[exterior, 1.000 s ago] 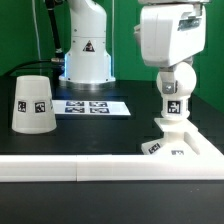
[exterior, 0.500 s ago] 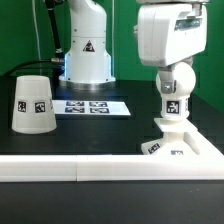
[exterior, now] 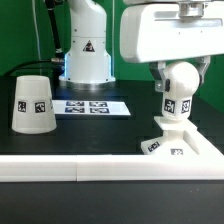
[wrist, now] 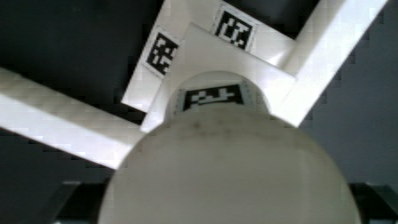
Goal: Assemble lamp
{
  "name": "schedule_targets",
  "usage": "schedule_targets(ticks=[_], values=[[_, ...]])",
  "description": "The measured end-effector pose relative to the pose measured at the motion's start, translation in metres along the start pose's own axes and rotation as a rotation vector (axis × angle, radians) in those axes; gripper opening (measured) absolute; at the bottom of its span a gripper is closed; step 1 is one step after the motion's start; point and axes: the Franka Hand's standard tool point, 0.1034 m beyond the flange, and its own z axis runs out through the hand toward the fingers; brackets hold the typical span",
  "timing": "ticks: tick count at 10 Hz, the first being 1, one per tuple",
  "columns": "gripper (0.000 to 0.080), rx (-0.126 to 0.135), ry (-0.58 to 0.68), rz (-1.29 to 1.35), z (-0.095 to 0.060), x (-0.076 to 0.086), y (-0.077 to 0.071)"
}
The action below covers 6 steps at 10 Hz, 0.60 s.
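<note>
**Exterior view**
- Base (exterior: 182, 142): you find it on the table (exterior: 100, 130), at the exterior view's right. A tag sits on its near face.
- Bulb (exterior: 181, 82): upright on top of the base, neck down, with a tag on the neck.
- Claw (exterior: 178, 78): straight above the base, set about the bulb's ball. It pinches the ball.
- Shade (exterior: 30, 101): wider end down on the table, well apart from the base toward the exterior view's left. Its tag faces you.
- Marker board (exterior: 91, 107): flat on the table, between shade and base and farther back than the base.

**Wrist view**
- Bulb (wrist: 222, 165): fills most of the picture. Its tagged neck runs down into the base.
- Base (wrist: 214, 40): lies beyond the bulb, with two tags showing.
- Claw (wrist: 222, 205): only dark edges show beside the ball, so its grip is not clear here.
</note>
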Motion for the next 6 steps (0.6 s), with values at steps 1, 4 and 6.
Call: schedule_targets(ticks=[1, 4, 6], values=[[0.0577, -0.001, 0.001, 0.096, 0.0001, -0.0001, 0.0013], [0.0578, -0.003, 0.001, 0.323, -0.0001, -0.0004, 0.0039], [0.0578, -0.002, 0.001, 0.435, -0.0001, -0.0007, 0.0049]])
